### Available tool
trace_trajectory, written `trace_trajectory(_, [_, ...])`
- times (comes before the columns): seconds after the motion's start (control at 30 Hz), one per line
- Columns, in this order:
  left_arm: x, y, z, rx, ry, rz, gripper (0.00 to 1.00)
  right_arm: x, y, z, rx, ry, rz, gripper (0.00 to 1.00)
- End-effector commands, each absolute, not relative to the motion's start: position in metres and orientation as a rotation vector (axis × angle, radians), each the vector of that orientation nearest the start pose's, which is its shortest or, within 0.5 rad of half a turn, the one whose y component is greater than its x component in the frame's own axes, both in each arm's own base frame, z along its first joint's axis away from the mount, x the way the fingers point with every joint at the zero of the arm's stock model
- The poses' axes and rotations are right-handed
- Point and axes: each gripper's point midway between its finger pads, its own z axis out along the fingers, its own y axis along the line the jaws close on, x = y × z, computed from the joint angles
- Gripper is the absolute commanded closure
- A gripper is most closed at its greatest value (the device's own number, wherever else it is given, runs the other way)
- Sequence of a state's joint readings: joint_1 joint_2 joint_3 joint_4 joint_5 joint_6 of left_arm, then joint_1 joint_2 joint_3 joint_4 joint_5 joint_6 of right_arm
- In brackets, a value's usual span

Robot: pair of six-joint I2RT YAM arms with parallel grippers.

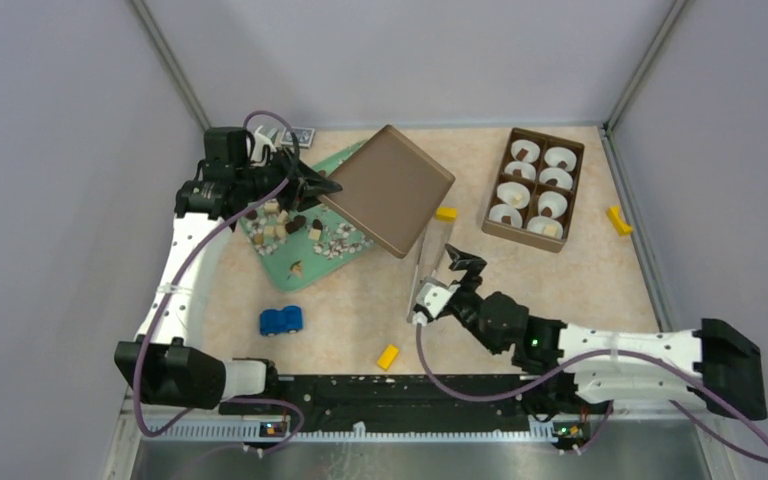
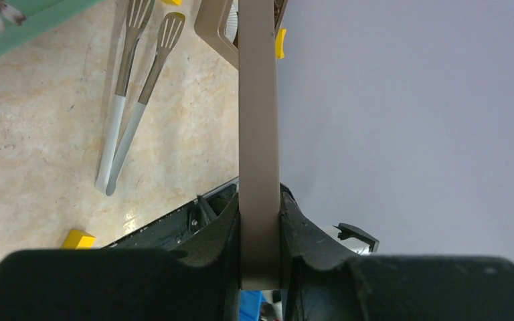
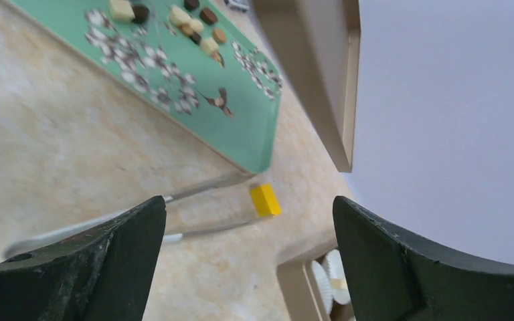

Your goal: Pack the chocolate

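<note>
My right jaws hang wide open above the tongs (image 1: 428, 262), which lie lengthwise away from me on the table (image 1: 360, 310). The chocolate (image 1: 278, 222) sits up-left on the green tray (image 1: 282, 258). My left jaws clamp the brown lid (image 1: 388, 188).
</note>
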State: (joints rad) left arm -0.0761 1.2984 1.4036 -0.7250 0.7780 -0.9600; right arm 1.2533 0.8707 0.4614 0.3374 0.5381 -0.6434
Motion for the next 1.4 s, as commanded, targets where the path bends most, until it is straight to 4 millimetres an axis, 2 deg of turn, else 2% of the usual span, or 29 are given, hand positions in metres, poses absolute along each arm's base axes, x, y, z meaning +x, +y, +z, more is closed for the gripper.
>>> trace_trajectory(0.0, [0.291, -0.174, 0.364, -0.433, 2.186, -1.478, 0.93, 0.224, 0.244, 0.267, -0.867, 1.07, -0.231, 0.09])
trace_trajectory(0.27, [0.285, -0.173, 0.355, -0.438, 2.201, -1.483, 0.93, 0.232, 0.271, 0.267, -0.87, 0.888, -0.38, 0.1])
trace_trajectory(0.43, [0.282, -0.173, 0.354, -0.432, 2.202, -1.484, 0.93, 0.238, 0.283, 0.265, -0.867, 0.856, -0.4, 0.12])
trace_trajectory(0.8, [0.28, -0.174, 0.35, -0.432, 2.209, -1.498, 0.92, 0.259, 0.296, 0.27, -0.916, 0.806, -0.404, 0.25])
trace_trajectory(0.9, [0.279, -0.174, 0.351, -0.429, 2.205, -1.501, 0.92, 0.264, 0.297, 0.272, -0.911, 0.809, -0.401, 0.34])
trace_trajectory(1.1, [0.278, -0.174, 0.353, -0.423, 2.199, -1.506, 0.92, 0.264, 0.305, 0.27, -0.932, 0.802, -0.374, 0.59])
trace_trajectory(1.27, [0.276, -0.174, 0.351, -0.428, 2.2, -1.51, 0.91, 0.264, 0.307, 0.27, -0.927, 0.797, -0.368, 0.71])
trace_trajectory(1.37, [0.275, -0.174, 0.351, -0.425, 2.197, -1.517, 0.86, 0.265, 0.305, 0.273, -0.91, 0.807, -0.359, 0.79])
